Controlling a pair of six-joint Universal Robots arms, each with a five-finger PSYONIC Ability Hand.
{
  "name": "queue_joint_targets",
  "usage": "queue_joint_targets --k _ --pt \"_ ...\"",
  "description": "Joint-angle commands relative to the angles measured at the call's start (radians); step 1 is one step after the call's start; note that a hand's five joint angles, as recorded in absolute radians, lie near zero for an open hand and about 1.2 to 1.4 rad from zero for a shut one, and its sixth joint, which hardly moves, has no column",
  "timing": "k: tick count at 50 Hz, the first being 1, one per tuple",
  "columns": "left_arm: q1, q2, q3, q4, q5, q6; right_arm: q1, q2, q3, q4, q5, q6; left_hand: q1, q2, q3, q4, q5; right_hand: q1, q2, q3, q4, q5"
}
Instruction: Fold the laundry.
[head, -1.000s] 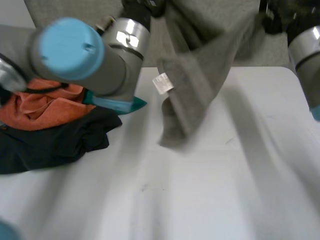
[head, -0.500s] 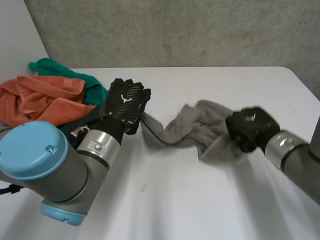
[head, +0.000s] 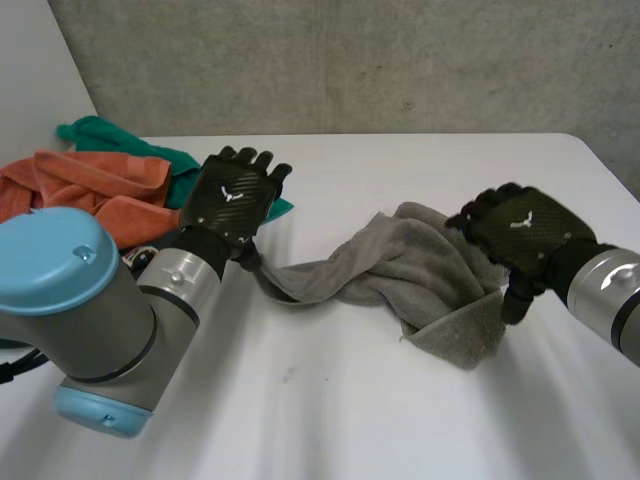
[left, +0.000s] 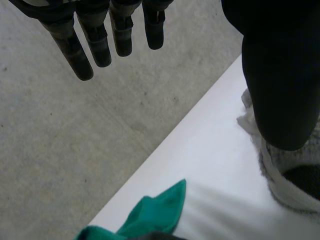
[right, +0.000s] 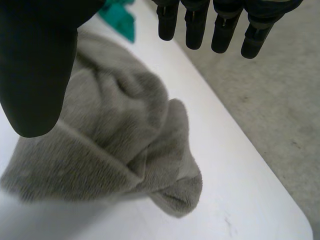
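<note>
A grey towel (head: 400, 272) lies crumpled in a long twisted band across the middle of the white table (head: 330, 400). My left hand (head: 232, 198) hovers over the towel's left end, fingers straight and spread, holding nothing. In the left wrist view the fingers (left: 100, 37) are straight and the towel (left: 287, 172) lies below the thumb. My right hand (head: 520, 235) is open over the towel's right end. In the right wrist view its fingers (right: 220, 25) are straight and apart from the thumb, with the towel (right: 115, 140) lying loose under the palm.
A pile of laundry sits at the table's left: an orange cloth (head: 95, 195) and a green cloth (head: 135, 145), partly behind my left arm. The green cloth (left: 155, 210) also lies beyond the left hand. A concrete floor (head: 350, 60) runs past the far edge.
A second ago both hands held the towel up in the air. They brought it down onto the table, then both opened and let it go; it now lies stretched between them.
</note>
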Motion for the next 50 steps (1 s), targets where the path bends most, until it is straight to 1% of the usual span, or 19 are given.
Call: queue_joint_targets --k 1,3,6,8,10,11,16,19,22,26,30,33,37,38,41,44,46,49,50 --pt "-0.069 0.020 0.117 -0.016 0.011 -0.005 -0.079 -0.003 -0.019 -0.040 0.010 0.258 -0.004 -0.025 -0.024 -0.015 -0.014 -0.047 -0.032 -0.031 -0.032 -0.046" --pt "-0.080 0.004 0.161 -0.024 0.014 -0.011 -0.105 -0.002 -0.016 -0.040 0.002 0.283 -0.004 -0.025 -0.024 -0.015 -0.014 -0.047 -0.032 -0.031 -0.032 -0.046" --pt "-0.117 -0.110 0.276 -0.043 0.036 -0.019 -0.146 -0.002 -0.007 -0.032 0.005 0.306 0.005 -0.016 -0.015 -0.006 -0.006 -0.047 -0.032 -0.031 -0.032 -0.046" --pt "-0.158 -0.206 0.386 -0.089 0.065 -0.019 -0.158 0.000 0.007 -0.032 0.005 0.307 0.011 -0.010 -0.009 -0.001 0.000 -0.047 -0.032 -0.031 -0.032 -0.046" --pt "-0.177 -0.272 0.469 -0.141 0.086 -0.019 -0.161 0.000 0.018 -0.032 0.005 0.307 0.011 -0.010 -0.009 -0.001 0.000 -0.047 -0.032 -0.031 -0.032 -0.046" --pt "-0.186 -0.342 0.553 -0.195 0.115 -0.018 -0.163 0.000 0.030 -0.032 0.005 0.306 0.011 -0.010 -0.009 -0.001 0.000 -0.047 -0.032 -0.031 -0.032 -0.046" --pt "-0.191 -0.543 0.782 -0.312 0.220 -0.013 -0.165 0.003 0.065 -0.033 0.001 0.306 0.011 -0.010 -0.009 -0.001 0.000 -0.047 -0.032 -0.031 -0.032 -0.046" --pt "-0.194 -0.653 0.903 -0.326 0.272 -0.014 -0.165 0.009 0.093 -0.039 -0.002 0.307 0.008 -0.013 -0.012 -0.004 -0.003 -0.047 -0.032 -0.031 -0.032 -0.046" --pt "-0.195 -0.758 1.023 -0.321 0.284 -0.011 -0.165 0.015 0.123 -0.044 -0.004 0.310 0.028 0.008 0.008 0.017 0.018 -0.047 -0.032 -0.031 -0.032 -0.046" --pt "-0.192 -0.879 1.166 -0.332 0.281 -0.010 -0.160 0.026 0.159 -0.047 -0.004 0.313 0.157 0.136 0.137 0.146 0.146 -0.047 -0.032 -0.031 -0.032 -0.046" --pt "-0.185 -0.957 1.238 -0.337 0.272 -0.001 -0.160 0.032 0.195 -0.072 -0.004 0.312 0.222 0.201 0.202 0.210 0.211 -0.047 -0.032 -0.031 -0.032 -0.046" --pt "-0.177 -0.979 1.266 -0.338 0.252 0.024 -0.163 0.035 0.214 -0.092 -0.004 0.312 0.257 0.237 0.237 0.246 0.247 -0.047 -0.032 -0.031 -0.032 -0.046" --pt "-0.157 -1.005 1.303 -0.338 0.229 0.074 -0.171 0.046 0.231 -0.109 -0.007 0.310 0.571 0.550 0.550 0.559 0.560 -0.047 -0.032 -0.031 -0.032 -0.046" --pt "-0.157 -1.011 1.307 -0.338 0.229 0.085 -0.174 0.054 0.231 -0.113 -0.005 0.310 0.781 0.760 0.761 0.769 0.770 -0.047 -0.032 -0.031 -0.032 -0.046" --pt "-0.152 -1.011 1.306 -0.338 0.225 0.091 -0.175 0.058 0.228 -0.118 -0.005 0.310 1.184 1.163 1.164 1.172 1.173 -0.047 -0.032 -0.031 -0.032 -0.046" --pt "-0.134 -1.005 1.306 -0.337 0.189 0.104 -0.174 0.058 0.219 -0.118 -0.004 0.310 1.185 1.164 1.165 1.173 1.174 -0.047 -0.032 -0.031 -0.032 -0.046" --pt "-0.120 -0.996 1.307 -0.337 0.138 0.117 -0.178 0.058 0.211 -0.116 -0.004 0.312 1.185 1.164 1.165 1.173 1.174 -0.047 -0.032 -0.031 -0.032 -0.046" --pt "-0.116 -0.967 1.295 -0.337 0.088 0.136 -0.186 0.057 0.202 -0.116 -0.002 0.318 1.185 1.164 1.165 1.173 1.174 -0.047 -0.032 -0.031 -0.032 -0.046" --pt "-0.120 -0.924 1.280 -0.340 0.061 0.148 -0.189 0.057 0.200 -0.115 -0.001 0.323 1.185 1.164 1.165 1.173 1.174 -0.047 -0.032 -0.031 -0.032 -0.046"
